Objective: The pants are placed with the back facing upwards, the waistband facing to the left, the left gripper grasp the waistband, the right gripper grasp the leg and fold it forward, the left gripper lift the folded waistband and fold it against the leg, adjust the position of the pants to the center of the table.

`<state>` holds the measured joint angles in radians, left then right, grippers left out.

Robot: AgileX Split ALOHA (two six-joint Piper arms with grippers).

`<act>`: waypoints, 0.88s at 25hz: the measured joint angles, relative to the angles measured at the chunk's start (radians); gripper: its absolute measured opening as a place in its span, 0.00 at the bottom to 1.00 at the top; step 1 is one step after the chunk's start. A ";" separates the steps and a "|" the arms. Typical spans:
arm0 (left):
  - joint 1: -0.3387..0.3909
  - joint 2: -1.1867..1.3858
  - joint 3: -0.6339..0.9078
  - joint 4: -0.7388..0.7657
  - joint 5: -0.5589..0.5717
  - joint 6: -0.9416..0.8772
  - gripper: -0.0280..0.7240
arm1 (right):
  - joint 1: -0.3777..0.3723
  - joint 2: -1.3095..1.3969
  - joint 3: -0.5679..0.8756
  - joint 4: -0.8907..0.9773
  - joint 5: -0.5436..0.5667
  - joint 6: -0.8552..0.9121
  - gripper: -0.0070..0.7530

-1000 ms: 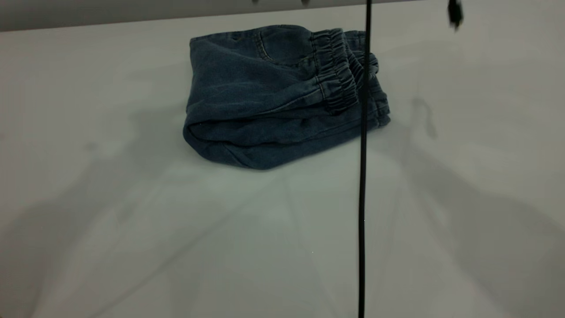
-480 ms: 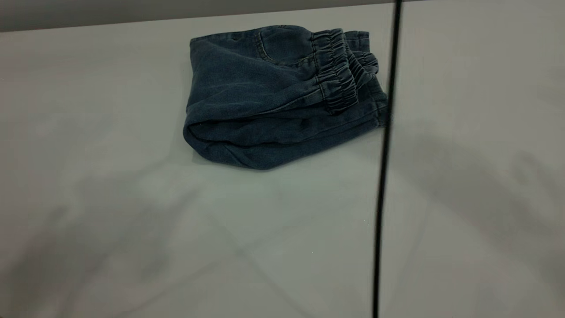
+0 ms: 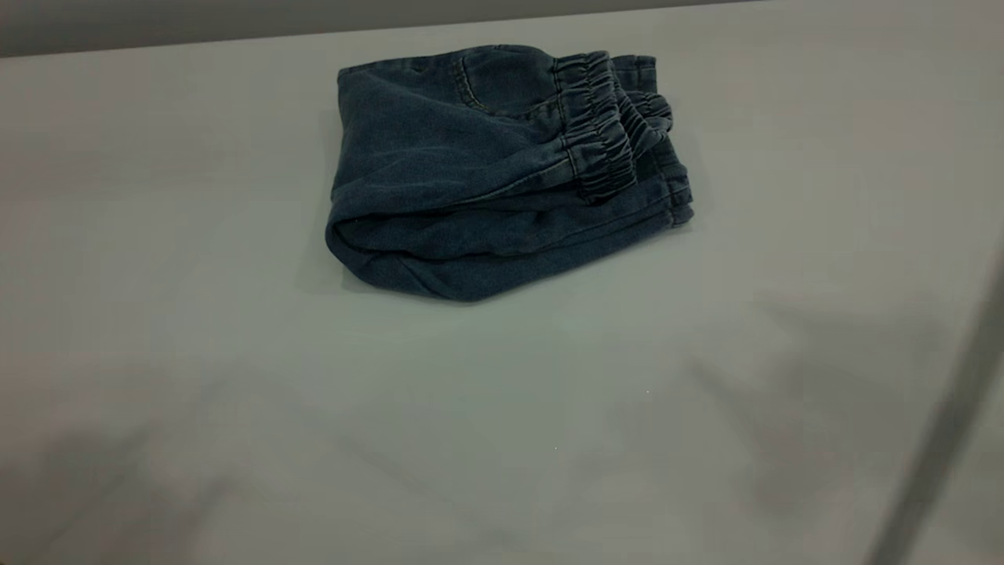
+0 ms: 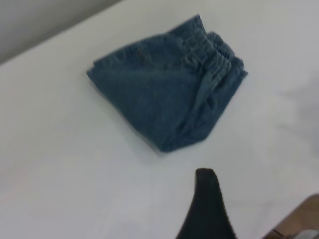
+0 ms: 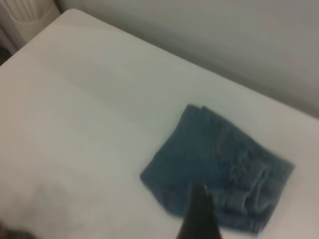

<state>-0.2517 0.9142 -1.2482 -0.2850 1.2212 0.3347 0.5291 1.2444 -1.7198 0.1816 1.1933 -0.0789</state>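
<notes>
You see the pants (image 3: 502, 169) lying folded into a compact bundle on the table (image 3: 235, 377), at about 12 o'clock from the table's middle in the exterior view, close to the far edge. The waistband (image 3: 600, 125) lies on top of the bundle at its 3 o'clock side, gathered ruching up, resting on the layers beneath, whose stitched hem edges stick out just past it at 3 to 4 o'clock. The rounded fold of the bundle faces 7 o'clock. Against the frame half a second back: the bundle has not shifted, same outline, same creases. The thin black cable that crossed the picture from top to bottom, just beside the bundle's 3 o'clock edge, has left that spot; you now see only a blurred grey streak at the 4 o'clock corner. Soft shadows on the tabletop have moved toward 4 and 8 o'clock. No arm shows in the exterior view. In the left wrist view one dark fingertip of the left gripper (image 4: 207, 206) stands above bare tabletop, well apart from the pants (image 4: 164, 94). In the right wrist view one dark fingertip of the right gripper (image 5: 199, 214) shows high over the pants (image 5: 214, 164). You cannot tell for either pincer whether it is spread or pressed together; neither pinches cloth.
</notes>
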 joint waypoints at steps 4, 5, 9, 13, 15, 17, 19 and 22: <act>0.000 -0.093 0.127 0.005 0.000 -0.002 0.69 | 0.000 -0.148 0.220 0.012 0.002 -0.001 0.62; 0.000 -0.117 0.166 0.017 0.000 -0.004 0.69 | 0.000 -0.187 0.277 0.009 -0.025 -0.001 0.62; 0.000 -0.239 0.322 0.084 -0.029 -0.097 0.68 | 0.000 -0.337 0.499 0.004 -0.132 -0.001 0.62; 0.000 -0.379 0.463 0.153 -0.054 -0.214 0.68 | 0.000 -0.485 0.714 0.002 -0.211 -0.001 0.62; 0.000 -0.453 0.522 0.163 -0.077 -0.245 0.68 | 0.000 -0.553 0.809 0.002 -0.213 0.012 0.62; 0.000 -0.518 0.579 0.155 -0.099 -0.273 0.68 | 0.000 -0.625 0.899 0.002 -0.196 0.026 0.62; 0.000 -0.577 0.623 0.155 -0.108 -0.298 0.68 | 0.000 -0.695 0.990 -0.003 -0.190 0.026 0.62; 0.000 -0.647 0.674 0.155 -0.114 -0.319 0.68 | 0.000 -0.802 1.099 -0.005 -0.173 0.026 0.62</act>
<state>-0.2517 0.2673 -0.5743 -0.1301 1.1076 0.0161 0.5291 0.4422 -0.6211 0.1764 1.0208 -0.0526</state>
